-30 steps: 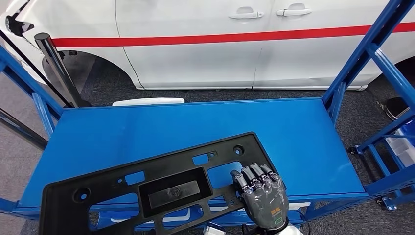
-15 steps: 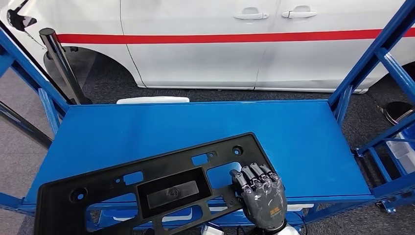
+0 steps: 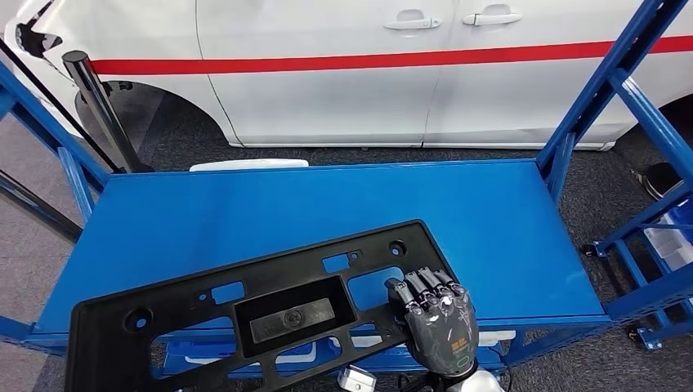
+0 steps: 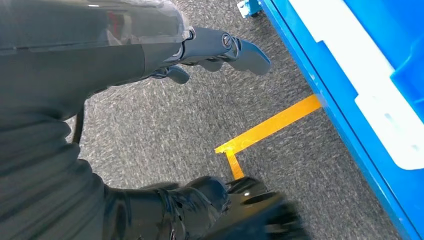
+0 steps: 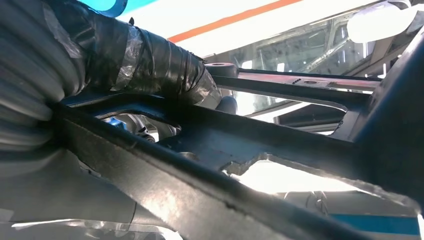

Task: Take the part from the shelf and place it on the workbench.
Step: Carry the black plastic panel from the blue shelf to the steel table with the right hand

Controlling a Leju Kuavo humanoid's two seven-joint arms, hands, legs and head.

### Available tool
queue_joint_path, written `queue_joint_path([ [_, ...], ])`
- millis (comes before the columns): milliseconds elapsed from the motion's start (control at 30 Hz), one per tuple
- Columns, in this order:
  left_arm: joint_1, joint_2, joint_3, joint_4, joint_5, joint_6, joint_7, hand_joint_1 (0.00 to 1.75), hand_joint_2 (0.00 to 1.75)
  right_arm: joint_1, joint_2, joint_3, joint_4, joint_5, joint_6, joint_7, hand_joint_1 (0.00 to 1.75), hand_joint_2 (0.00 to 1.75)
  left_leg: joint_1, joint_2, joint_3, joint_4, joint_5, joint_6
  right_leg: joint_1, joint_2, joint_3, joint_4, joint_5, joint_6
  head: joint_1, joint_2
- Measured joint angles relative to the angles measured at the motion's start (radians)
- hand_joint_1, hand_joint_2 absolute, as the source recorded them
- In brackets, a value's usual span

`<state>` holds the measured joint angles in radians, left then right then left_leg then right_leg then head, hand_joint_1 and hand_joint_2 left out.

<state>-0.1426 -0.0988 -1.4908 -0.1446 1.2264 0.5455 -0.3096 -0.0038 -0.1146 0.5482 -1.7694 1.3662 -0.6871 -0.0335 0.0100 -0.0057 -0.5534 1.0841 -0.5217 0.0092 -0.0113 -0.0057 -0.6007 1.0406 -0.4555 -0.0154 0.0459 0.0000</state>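
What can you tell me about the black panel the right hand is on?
The black panel is a long, flat piece that looks like moulded plastic, with round holes near its ends, several rectangular cut-outs and a recessed tray in the middle. It is held up, tilted, over the near edge of the blue shelf, its left and near parts hanging past that edge. The right hand grips its right end, fingers curled over the top; the right wrist view shows the hand wrapped around a bar of it.

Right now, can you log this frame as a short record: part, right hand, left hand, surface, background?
part: black plastic panel with cut-outs, held up tilted over the near edge of the shelf
right hand: right hand grips the panel's right end, fingers curled over it
left hand: left hand hangs above grey carpet, holds nothing
surface: blue shelf
background: white car with red stripe
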Motion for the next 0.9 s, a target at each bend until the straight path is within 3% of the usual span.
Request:
queue_joint_path([
  [67, -0.001, 0.000, 0.000, 0.000, 0.000, 0.001, 0.001, 0.00, 1.75, -0.004, 0.000, 0.000, 0.001, -0.002, 0.000, 0.000, 1.73, 1.75, -0.005, -0.001, 0.026, -0.061, 0.013, 0.008, 0.002, 0.000, -0.004, 0.002, 0.006, 0.010, 0.000, 0.000],
  [167, 0.002, 0.000, 0.000, 0.000, 0.003, 0.002, 0.002, 0.00, 1.75, -0.008, 0.000, 0.000, 0.002, -0.005, 0.000, -0.004, 1.73, 1.75, -0.005, 0.001, 0.022, -0.071, 0.028, 0.023, 0.002, 0.002, -0.008, 0.000, 0.011, 0.029, 0.001, 0.000],
  [233, 0.001, 0.000, 0.000, 0.000, 0.004, 0.002, 0.002, 0.00, 1.75, -0.010, 0.000, 0.000, 0.004, -0.008, 0.000, -0.005, 1.73, 1.75, 0.000, 0.004, 0.017, -0.081, 0.044, 0.036, 0.001, 0.004, -0.027, 0.049, -0.035, 0.038, 0.002, 0.000],
  [300, 0.001, 0.000, 0.000, 0.000, 0.005, 0.003, 0.003, 0.00, 1.75, -0.012, 0.000, 0.000, 0.008, -0.010, 0.000, -0.006, 1.73, 1.75, -0.001, 0.007, 0.004, -0.080, 0.054, 0.044, -0.002, 0.005, -0.071, 0.171, -0.118, 0.045, 0.002, 0.000],
  [333, 0.002, 0.000, 0.000, 0.000, 0.005, 0.003, 0.004, 0.00, 1.75, -0.012, 0.000, 0.000, 0.011, -0.012, 0.000, -0.006, 1.73, 1.75, -0.001, 0.007, -0.004, -0.077, 0.058, 0.044, -0.003, 0.005, -0.092, 0.233, -0.147, 0.049, 0.002, 0.000],
  [367, 0.003, 0.000, 0.000, 0.000, 0.006, 0.003, 0.005, 0.00, 1.75, -0.012, 0.000, 0.000, 0.014, -0.013, 0.000, -0.006, 1.73, 1.75, -0.002, 0.008, -0.011, -0.074, 0.061, 0.044, -0.003, 0.005, -0.098, 0.266, -0.156, 0.050, 0.002, 0.000],
  [400, 0.004, 0.000, 0.000, 0.000, 0.006, 0.003, 0.006, 0.00, 1.75, -0.012, 0.000, 0.000, 0.016, -0.014, 0.000, -0.006, 1.73, 1.75, -0.002, 0.008, -0.018, -0.070, 0.063, 0.043, -0.003, 0.004, -0.087, 0.263, -0.145, 0.051, 0.002, 0.000],
  [433, 0.004, 0.000, 0.000, 0.000, 0.006, 0.003, 0.007, 0.00, 1.75, -0.012, 0.000, 0.000, 0.018, -0.015, 0.000, -0.006, 1.73, 1.75, -0.002, 0.008, -0.023, -0.066, 0.064, 0.042, -0.004, 0.004, -0.055, 0.219, -0.119, 0.050, 0.002, 0.000],
  [500, 0.004, 0.000, 0.000, 0.000, 0.006, 0.003, 0.008, 0.00, 1.75, -0.014, 0.000, 0.000, 0.019, -0.016, 0.000, -0.006, 1.73, 1.75, -0.003, 0.007, -0.030, -0.058, 0.066, 0.038, -0.002, 0.005, 0.030, 0.080, -0.073, 0.043, 0.002, 0.000],
  [567, 0.003, 0.000, 0.000, 0.000, 0.006, 0.003, 0.008, 0.00, 1.75, -0.016, 0.000, 0.000, 0.019, -0.017, 0.000, -0.006, 1.73, 1.75, -0.006, 0.006, -0.035, -0.055, 0.071, 0.028, 0.003, 0.005, 0.071, 0.002, -0.057, 0.034, 0.002, 0.000],
  [667, 0.004, 0.001, 0.000, 0.000, 0.006, 0.003, 0.008, 0.00, 1.75, -0.018, 0.000, 0.000, 0.019, -0.018, 0.000, -0.007, 1.73, 1.75, -0.007, 0.004, -0.043, -0.053, 0.079, 0.008, 0.003, 0.004, 0.061, -0.011, -0.045, 0.014, 0.002, 0.000],
  [700, 0.004, 0.001, 0.000, 0.000, 0.006, 0.003, 0.009, 0.00, 1.75, -0.018, 0.001, 0.000, 0.019, -0.018, 0.000, -0.007, 1.73, 1.75, -0.007, 0.004, -0.051, -0.042, 0.067, 0.002, 0.000, 0.003, 0.056, -0.015, -0.038, 0.005, 0.001, 0.000],
  [767, 0.004, 0.001, 0.000, 0.000, 0.006, 0.003, 0.010, 0.00, 1.75, -0.020, 0.004, 0.000, 0.019, -0.019, 0.000, -0.008, 1.73, 1.75, -0.003, 0.003, -0.083, 0.035, 0.001, -0.007, -0.003, 0.000, 0.042, -0.020, -0.024, -0.009, 0.000, 0.000],
  [833, 0.004, 0.001, 0.000, 0.000, 0.006, 0.003, 0.012, 0.00, 1.75, -0.020, 0.006, 0.000, 0.020, -0.020, 0.000, -0.009, 1.73, 1.75, -0.001, 0.003, -0.125, 0.163, -0.075, -0.015, -0.001, -0.001, 0.024, -0.019, -0.013, -0.013, -0.001, 0.000],
  [867, 0.004, 0.002, 0.000, 0.000, 0.006, 0.003, 0.012, 0.00, 1.75, -0.020, 0.006, 0.000, 0.020, -0.020, 0.000, -0.009, 1.73, 1.75, 0.000, 0.003, -0.134, 0.205, -0.090, -0.017, 0.000, -0.002, 0.016, -0.017, -0.007, -0.013, -0.001, 0.000],
  [900, 0.005, 0.002, 0.000, 0.000, 0.006, 0.003, 0.012, 0.00, 1.75, -0.020, 0.006, 0.000, 0.021, -0.020, 0.000, -0.010, 1.73, 1.75, 0.000, 0.003, -0.126, 0.214, -0.086, -0.018, 0.000, -0.002, 0.009, -0.016, -0.002, -0.012, -0.001, 0.000],
])
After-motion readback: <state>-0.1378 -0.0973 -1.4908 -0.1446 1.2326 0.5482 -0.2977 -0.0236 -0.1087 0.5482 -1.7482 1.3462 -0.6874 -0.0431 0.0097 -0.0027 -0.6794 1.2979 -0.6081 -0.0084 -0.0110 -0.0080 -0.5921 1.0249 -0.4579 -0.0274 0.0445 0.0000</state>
